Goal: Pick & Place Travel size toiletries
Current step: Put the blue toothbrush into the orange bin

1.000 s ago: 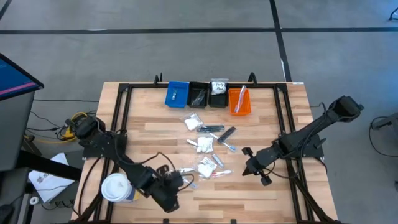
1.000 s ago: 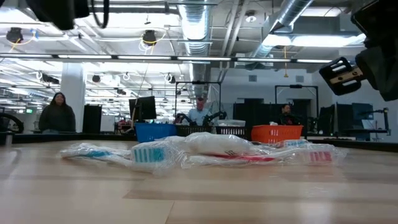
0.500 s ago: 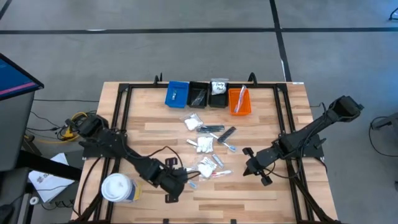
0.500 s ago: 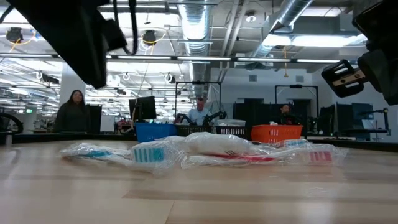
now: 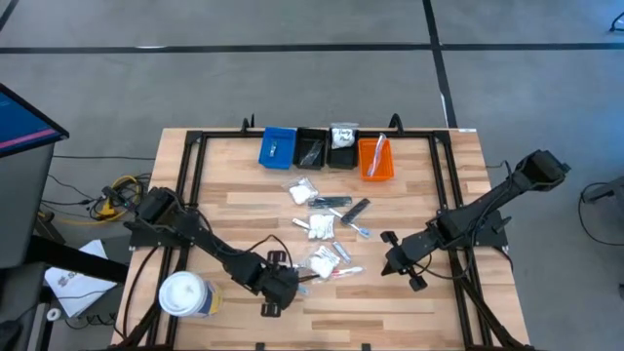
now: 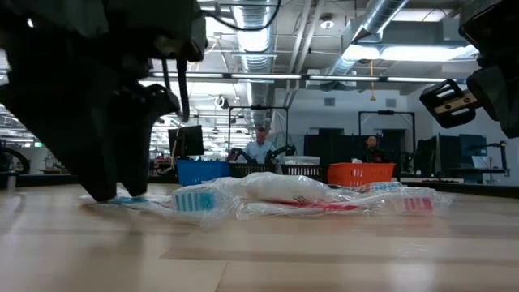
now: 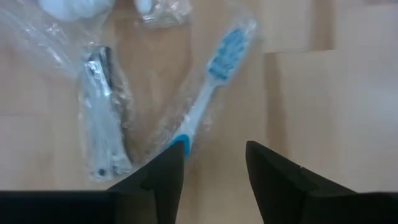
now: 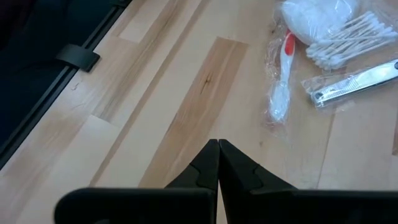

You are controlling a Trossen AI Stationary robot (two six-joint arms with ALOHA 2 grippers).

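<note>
Left gripper (image 7: 214, 163): my jaws parted, empty, over the blue toothbrush (image 7: 208, 87) in its wrapper | Right gripper (image 8: 217, 163): closed, empty, idle | Progress: toiletries pile (image 5: 327, 234) mostly unsorted mid-table; bins (image 5: 327, 148) hold few items.

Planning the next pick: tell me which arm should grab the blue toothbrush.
Left. Its gripper hangs open right over the blue toothbrush, handle end by its fingers. The right gripper is shut, over bare wood.
</note>
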